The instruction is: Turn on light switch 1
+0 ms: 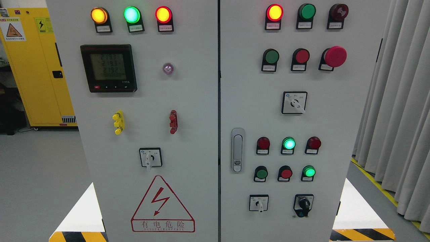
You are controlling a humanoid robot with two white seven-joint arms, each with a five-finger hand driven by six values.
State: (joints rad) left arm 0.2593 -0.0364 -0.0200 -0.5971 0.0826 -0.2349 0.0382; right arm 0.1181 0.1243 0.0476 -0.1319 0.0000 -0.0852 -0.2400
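No robot fingers in view, state unseen, grey control cabinet (188, 101), three lit lamps (131, 14) top left.

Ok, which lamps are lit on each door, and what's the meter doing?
Left door top lamps: amber, green and red all lit.
Meter: display on.
Right door top red lamp: lit.
Green lamp beside it: dark.
Lower green lamp: lit.
Lower-right green button: lit.
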